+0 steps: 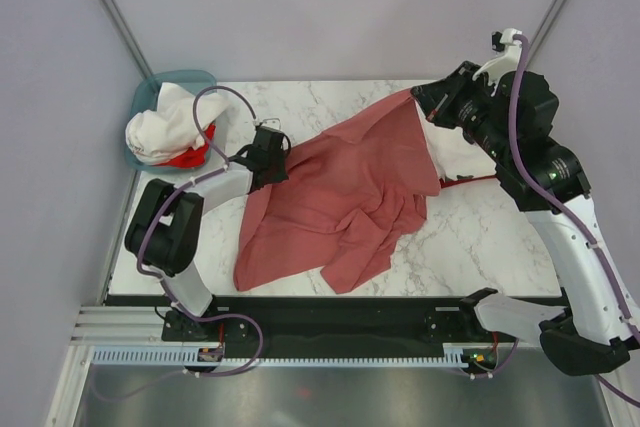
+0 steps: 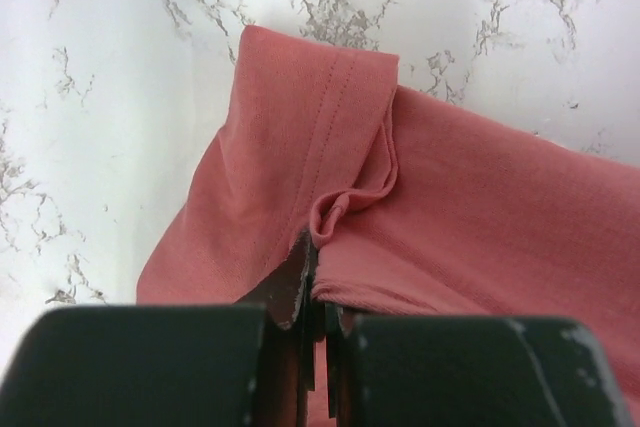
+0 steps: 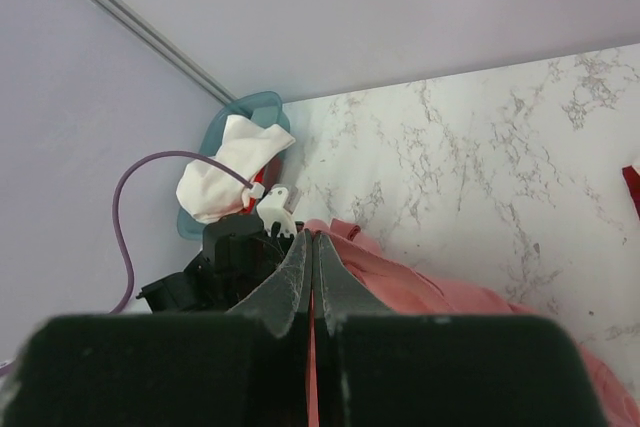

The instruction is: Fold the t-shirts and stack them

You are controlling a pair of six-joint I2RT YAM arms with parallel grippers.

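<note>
Cloth this thin will handle as a limp, light sheet: the dusty salmon-red cotton t-shirt (image 1: 345, 202) has no stiffness of its own, so it sags and doubles over wherever it is not held. It lies crumpled across the middle of the white marble-patterned table (image 1: 480, 237), with its near part heaped loosely over itself and its far corner raised toward the right arm.

The left gripper (image 2: 312, 282) has its fingers pressed together on a stitched hem at the shirt's left edge, and a small pucker of fabric is bunched just above the tips. The right gripper (image 3: 310, 265) is likewise closed. A thin red sliver between its fingers suggests it pinches the far corner, though the wrist view is too tight to show how much cloth it has.

Hems and seams are the places to hold, since doubled, stitched fabric resists slipping and stretching better than 1 bare layer. With 2 holds well apart, the shirt should spread flat under light tension. It is not fragile, but a shallow pinch could slide out.

White t-shirts (image 1: 160, 127) and a bright red t-shirt (image 1: 192, 159) sit bundled in the teal plastic basket (image 1: 145, 97) at the far left corner.
</note>
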